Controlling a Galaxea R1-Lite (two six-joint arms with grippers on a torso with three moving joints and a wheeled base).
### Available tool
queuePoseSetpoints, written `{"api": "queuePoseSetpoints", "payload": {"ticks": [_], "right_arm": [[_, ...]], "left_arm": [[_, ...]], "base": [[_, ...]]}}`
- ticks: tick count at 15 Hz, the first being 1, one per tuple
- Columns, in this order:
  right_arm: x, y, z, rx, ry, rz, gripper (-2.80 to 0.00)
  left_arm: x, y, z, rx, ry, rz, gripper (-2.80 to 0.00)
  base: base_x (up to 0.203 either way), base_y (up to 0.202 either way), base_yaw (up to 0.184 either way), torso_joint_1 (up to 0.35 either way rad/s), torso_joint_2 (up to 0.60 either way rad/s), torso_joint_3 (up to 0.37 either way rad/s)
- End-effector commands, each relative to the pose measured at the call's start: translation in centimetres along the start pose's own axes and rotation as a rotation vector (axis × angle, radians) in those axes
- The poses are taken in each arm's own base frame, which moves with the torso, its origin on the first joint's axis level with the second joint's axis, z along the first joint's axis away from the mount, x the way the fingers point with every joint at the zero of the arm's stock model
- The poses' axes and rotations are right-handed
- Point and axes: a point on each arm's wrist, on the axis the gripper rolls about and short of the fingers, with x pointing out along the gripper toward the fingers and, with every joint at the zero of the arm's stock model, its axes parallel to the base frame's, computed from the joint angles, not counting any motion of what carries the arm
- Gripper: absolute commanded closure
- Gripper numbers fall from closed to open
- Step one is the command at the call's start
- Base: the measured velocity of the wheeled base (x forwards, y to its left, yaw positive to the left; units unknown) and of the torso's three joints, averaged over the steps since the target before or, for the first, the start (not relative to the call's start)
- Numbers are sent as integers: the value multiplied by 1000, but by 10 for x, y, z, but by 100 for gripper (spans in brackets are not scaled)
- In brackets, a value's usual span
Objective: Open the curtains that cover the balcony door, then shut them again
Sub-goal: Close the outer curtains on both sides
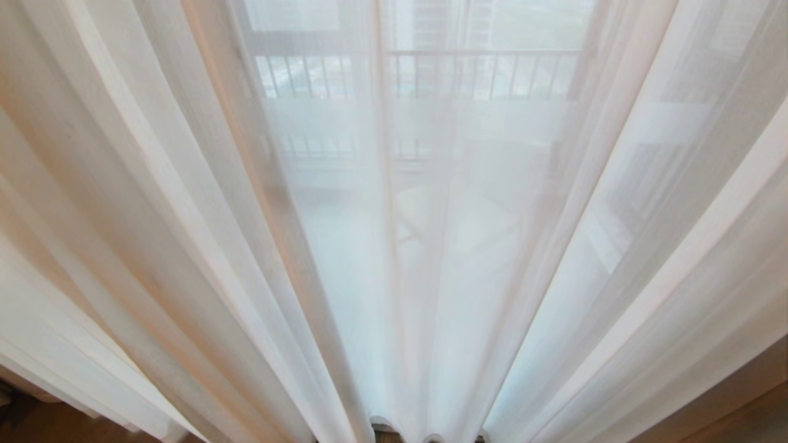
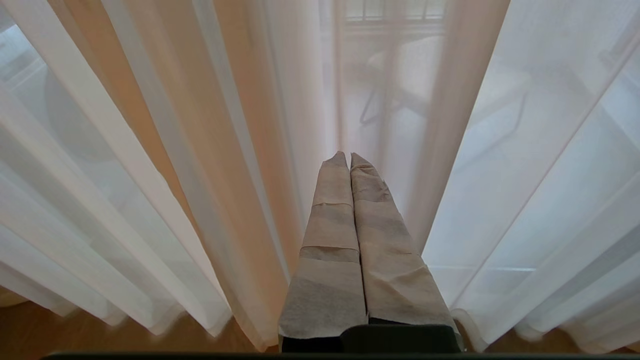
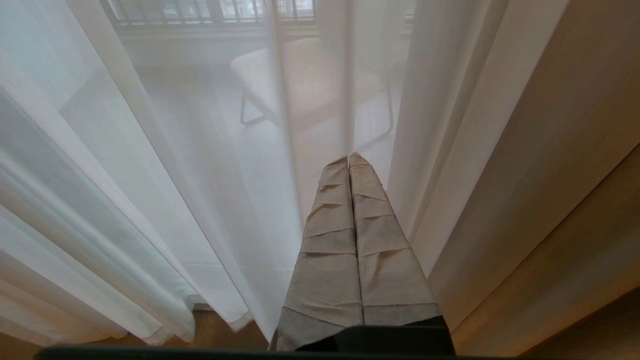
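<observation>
Drawn shut across the whole head view: thin white curtains (image 1: 431, 246), hanging in folds down to the wooden floor (image 1: 55, 424). Behind the fabric, faintly showing, a balcony railing (image 1: 480, 74) and a chair (image 3: 305, 80). Close against the sheers, the left gripper (image 2: 348, 156), fingers (image 2: 330, 240) wrapped in beige tape, pressed flat together, holding nothing. Likewise the right gripper (image 3: 348, 158), closed tight and empty, pointing at the sheers beside a heavier beige drape (image 3: 540, 165). Balcony door itself hidden behind the fabric.

tapered end effector (image 2: 348, 156), beige tape-wrapped fingers (image 2: 330, 240)
</observation>
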Motion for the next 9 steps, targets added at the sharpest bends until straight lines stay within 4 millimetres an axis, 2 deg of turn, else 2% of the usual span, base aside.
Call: {"api": "queuePoseSetpoints", "payload": {"ticks": [1,9], "right_arm": [[0,0,0,0,-1,0,0],[0,0,0,0,-1,0,0]], "left_arm": [[0,0,0,0,-4,0,0],[0,0,0,3,-2,-2,0]], "base": [[0,0,0,0,0,0],[0,0,0,0,0,0]]}}
